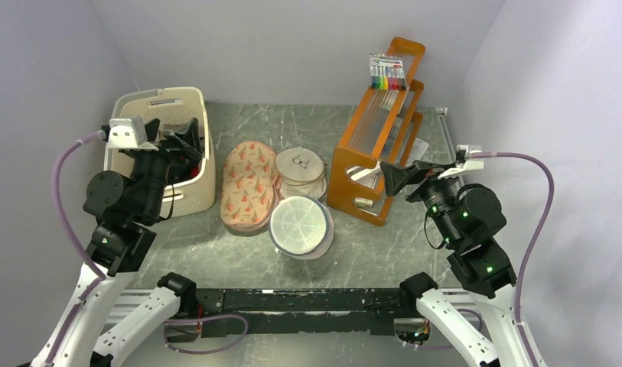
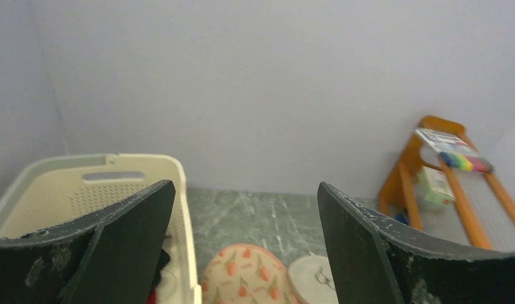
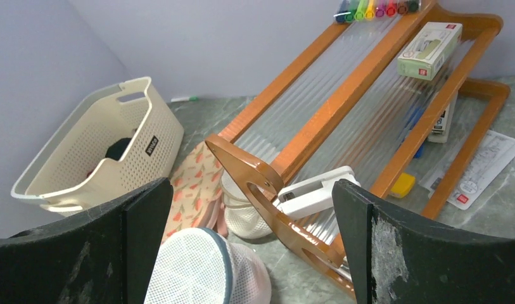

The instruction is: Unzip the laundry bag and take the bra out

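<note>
The laundry bag (image 1: 300, 224) is a round white mesh dome with a grey-lavender zipper rim, lying on the table in front of centre. It appears zipped shut, and the bra is hidden. In the right wrist view the laundry bag (image 3: 197, 266) sits low, just right of my left finger. My left gripper (image 1: 179, 141) hovers open over the cream basket's near right side, well left of the bag; its fingers (image 2: 245, 187) hold nothing. My right gripper (image 1: 399, 177) is open and empty beside the orange rack's near end, up and right of the bag, with wide-set fingers (image 3: 251, 183).
A cream perforated basket (image 1: 162, 115) with dark and red items stands at the back left. A peach patterned bag (image 1: 248, 183) and a beige bag with a glasses print (image 1: 300, 170) lie just behind the laundry bag. An orange rack (image 1: 376, 145) holding markers (image 1: 386, 73) stands to the right.
</note>
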Robot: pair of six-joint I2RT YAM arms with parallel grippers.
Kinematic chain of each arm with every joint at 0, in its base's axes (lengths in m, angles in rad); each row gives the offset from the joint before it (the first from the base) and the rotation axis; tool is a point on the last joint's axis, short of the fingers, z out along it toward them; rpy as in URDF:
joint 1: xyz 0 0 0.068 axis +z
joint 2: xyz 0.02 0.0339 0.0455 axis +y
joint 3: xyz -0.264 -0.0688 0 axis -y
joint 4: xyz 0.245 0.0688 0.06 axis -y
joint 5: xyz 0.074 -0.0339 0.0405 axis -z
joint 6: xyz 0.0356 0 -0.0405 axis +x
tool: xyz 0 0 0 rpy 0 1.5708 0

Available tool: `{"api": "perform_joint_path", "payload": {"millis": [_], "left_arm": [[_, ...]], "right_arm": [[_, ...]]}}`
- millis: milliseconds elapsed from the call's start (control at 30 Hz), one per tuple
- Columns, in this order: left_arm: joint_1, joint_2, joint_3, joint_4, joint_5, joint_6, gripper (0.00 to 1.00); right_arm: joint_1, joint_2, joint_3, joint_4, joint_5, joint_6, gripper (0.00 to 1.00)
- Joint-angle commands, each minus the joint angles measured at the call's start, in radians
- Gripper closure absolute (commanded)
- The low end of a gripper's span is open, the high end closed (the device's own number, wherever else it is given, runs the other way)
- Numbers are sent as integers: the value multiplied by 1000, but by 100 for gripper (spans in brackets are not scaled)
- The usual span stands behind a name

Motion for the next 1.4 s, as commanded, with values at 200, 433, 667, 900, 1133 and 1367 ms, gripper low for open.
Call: {"api": "perform_joint_path", "payload": {"millis": [200, 433, 667, 900, 1133, 1367], "left_arm": [[97, 32, 95, -381, 330, -295, 6], [117, 116, 63, -474, 531, -375, 6], [121, 197, -76, -390, 812, -504, 6], [36, 231, -239, -282, 820, -596, 6], [-129, 353, -280, -267, 700, -608, 6], [-191, 321, -421, -79, 679, -742, 6]], "right_arm": [[53, 54, 88, -121, 103, 61, 0], [64, 22, 7, -88, 84, 61, 0], [68, 47, -23, -86, -83, 2, 0], [71, 170, -46, -76, -342, -66, 0], [83, 270, -77, -43, -546, -133, 0], [144, 401, -115, 54, -672, -82, 0]]}}
